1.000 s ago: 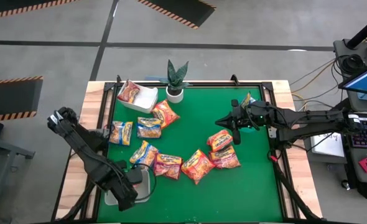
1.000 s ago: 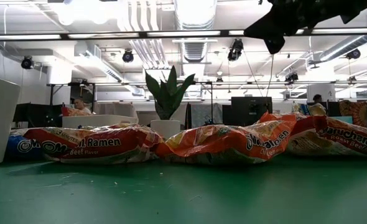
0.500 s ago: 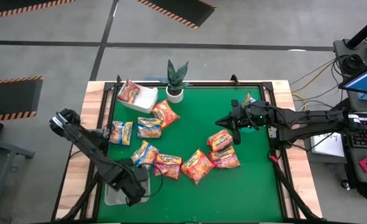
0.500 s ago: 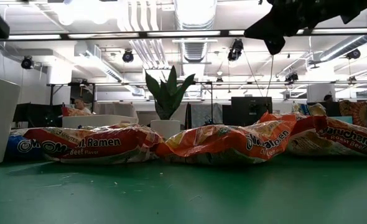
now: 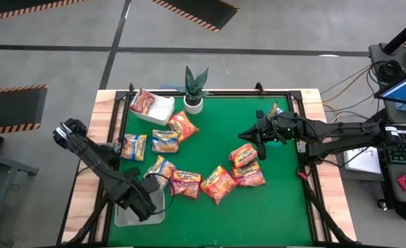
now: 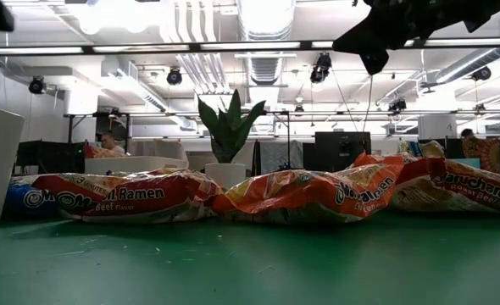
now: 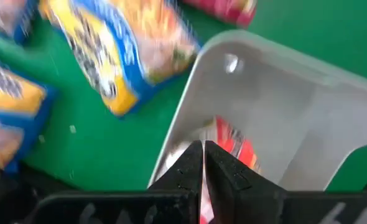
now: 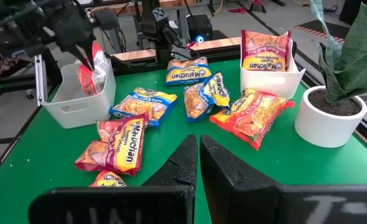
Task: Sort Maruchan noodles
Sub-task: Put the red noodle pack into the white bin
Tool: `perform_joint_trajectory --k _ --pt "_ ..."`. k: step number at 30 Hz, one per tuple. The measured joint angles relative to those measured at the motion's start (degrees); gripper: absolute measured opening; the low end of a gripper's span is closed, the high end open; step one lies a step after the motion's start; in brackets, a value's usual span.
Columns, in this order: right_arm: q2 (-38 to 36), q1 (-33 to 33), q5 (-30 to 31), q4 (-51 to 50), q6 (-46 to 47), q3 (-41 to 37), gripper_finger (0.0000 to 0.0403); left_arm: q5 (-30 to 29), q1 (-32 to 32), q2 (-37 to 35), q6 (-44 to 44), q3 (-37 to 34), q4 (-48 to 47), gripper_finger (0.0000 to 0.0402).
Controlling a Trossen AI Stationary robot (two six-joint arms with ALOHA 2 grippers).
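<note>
Several Maruchan noodle packets lie flat on the green mat: blue-and-yellow ones (image 5: 164, 141), an orange one (image 5: 182, 125) and red ones (image 5: 218, 183). My left gripper (image 5: 145, 198) is over the near-left white tray (image 5: 124, 219), shut on a red packet (image 8: 88, 73). That packet stands upright inside the tray (image 8: 78, 99). My right gripper (image 5: 258, 143) hangs shut above the mat's right half, over the red packets (image 5: 243, 156), touching nothing. Another red packet (image 5: 142, 102) leans in the far-left white tray (image 5: 163, 109). My left gripper pinches the red packet between its two fingers at the packet's upper edge (image 8: 96, 55), coming from above and pointing down. The packet hangs upright below the fingers, inside the near-left tray (image 7: 277, 112). Its lower end is hidden by the tray wall.
A potted plant (image 5: 195, 89) stands at the far edge beside the far-left tray. One packet (image 5: 274, 110) lies near the far-right corner under the right arm. Bare green mat (image 5: 272, 213) stretches along the near right. A black frame (image 5: 103, 124) borders the mat.
My left arm has swung a little toward the table's right and back again while its gripper stayed over the near-left tray. The right arm and the packets on the mat have kept still.
</note>
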Motion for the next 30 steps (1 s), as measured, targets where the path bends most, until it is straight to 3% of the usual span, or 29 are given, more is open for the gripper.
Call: perform_joint_trajectory --k 6,9,16,21,30 --pt "0.1 0.0 0.0 -0.1 0.3 0.0 0.0009 -18.7 1.3 -0.1 15.3 5.0 9.0 0.0000" --pt "0.1 0.0 0.0 -0.1 0.8 0.0 0.0009 -23.3 4.0 -0.1 24.6 5.0 15.5 0.0000" --pt "0.1 0.0 0.0 -0.2 1.6 -0.2 0.0009 -19.9 10.5 -0.1 39.8 -2.7 30.3 0.0000" --pt "0.1 0.0 0.0 -1.8 2.5 -0.4 0.0009 -13.7 13.2 -0.1 40.8 -9.2 33.9 0.0000" --pt "0.1 0.0 0.0 -1.9 1.7 -0.8 0.0009 -10.7 17.2 -0.1 44.7 -19.4 50.6 0.0000"
